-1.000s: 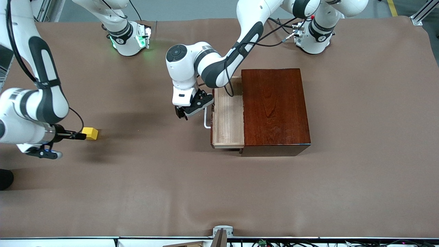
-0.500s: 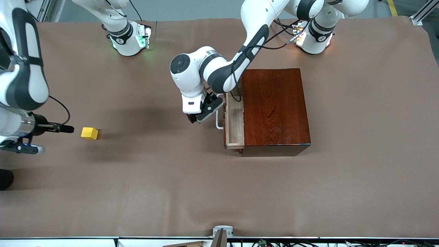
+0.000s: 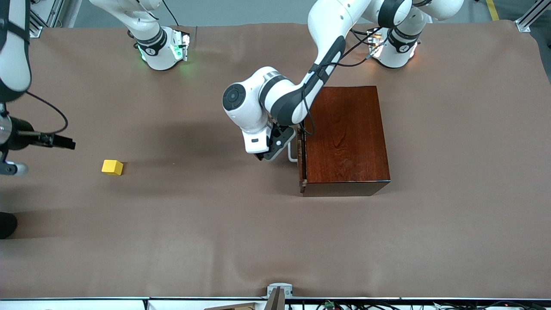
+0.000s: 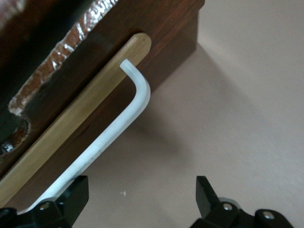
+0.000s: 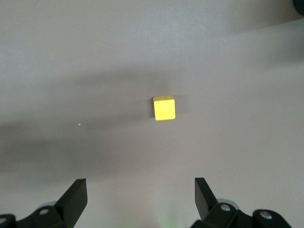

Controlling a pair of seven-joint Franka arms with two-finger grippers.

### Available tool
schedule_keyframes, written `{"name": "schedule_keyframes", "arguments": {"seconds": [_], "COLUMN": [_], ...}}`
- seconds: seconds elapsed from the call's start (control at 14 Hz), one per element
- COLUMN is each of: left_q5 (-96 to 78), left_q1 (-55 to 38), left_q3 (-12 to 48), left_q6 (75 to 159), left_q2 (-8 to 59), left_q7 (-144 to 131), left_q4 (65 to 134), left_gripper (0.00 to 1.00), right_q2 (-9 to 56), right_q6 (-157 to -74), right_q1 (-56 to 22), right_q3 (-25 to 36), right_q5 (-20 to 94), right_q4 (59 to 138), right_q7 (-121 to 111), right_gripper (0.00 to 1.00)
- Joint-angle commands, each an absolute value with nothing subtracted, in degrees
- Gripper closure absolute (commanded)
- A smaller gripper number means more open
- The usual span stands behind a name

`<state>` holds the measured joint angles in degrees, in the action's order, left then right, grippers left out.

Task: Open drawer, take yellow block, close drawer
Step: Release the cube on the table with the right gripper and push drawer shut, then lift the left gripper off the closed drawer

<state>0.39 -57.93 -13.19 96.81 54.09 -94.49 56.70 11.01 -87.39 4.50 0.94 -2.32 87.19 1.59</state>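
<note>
Two spread fingers of the left gripper (image 3: 275,148) are close beside the drawer's (image 3: 301,155) smooth white bar handle (image 4: 116,133), its length running alongside the glossy reddish box (image 3: 344,137). Empty and open, the right gripper (image 3: 64,142) is hovering near the yellow block (image 3: 112,167) sitting on matte brown covering.

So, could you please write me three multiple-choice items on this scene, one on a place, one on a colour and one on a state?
1. Where is the yellow block?
A. in the drawer
B. on the table, toward the right arm's end
C. on top of the wooden box

2. What colour is the drawer's handle?
A. white
B. black
C. yellow

3. How does the drawer stand?
A. pulled fully out
B. lifted off the box
C. pushed in, almost shut

Answers: 1 B, the block lies alone on the brown table cover. 2 A, the left wrist view shows a white bar. 3 C, its front sits almost flush with the wooden box, the left hand at the handle.
</note>
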Motion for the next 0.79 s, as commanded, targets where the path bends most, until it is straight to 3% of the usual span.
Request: {"name": "schedule_keyframes", "arguments": {"seconds": [0.0,0.43,0.71], "left_q5": [0.9,0.7,0.6], "left_q1": [-57.6,-57.5,-58.2], "left_q3": [-14.5,-14.7,-13.9], "left_q6": [93.8,93.3,99.9], "left_q2": [54.0,54.0,53.3], "left_q7": [-93.9,-93.7,-93.8], "left_q4": [56.3,56.2,55.8], "left_gripper": [0.00,0.00,0.00], "right_q2": [6.4,1.4,-1.3], "right_q6": [-84.7,-79.4,-79.2], "right_q1": [3.4,-2.3,-2.0], "right_q3": [0.8,0.6,0.8], "right_q5": [-2.2,-1.4,-1.3], "right_q4": [88.0,87.9,88.4], "right_q7": [3.2,13.6,13.4], "right_gripper": [0.00,0.00,0.00]}}
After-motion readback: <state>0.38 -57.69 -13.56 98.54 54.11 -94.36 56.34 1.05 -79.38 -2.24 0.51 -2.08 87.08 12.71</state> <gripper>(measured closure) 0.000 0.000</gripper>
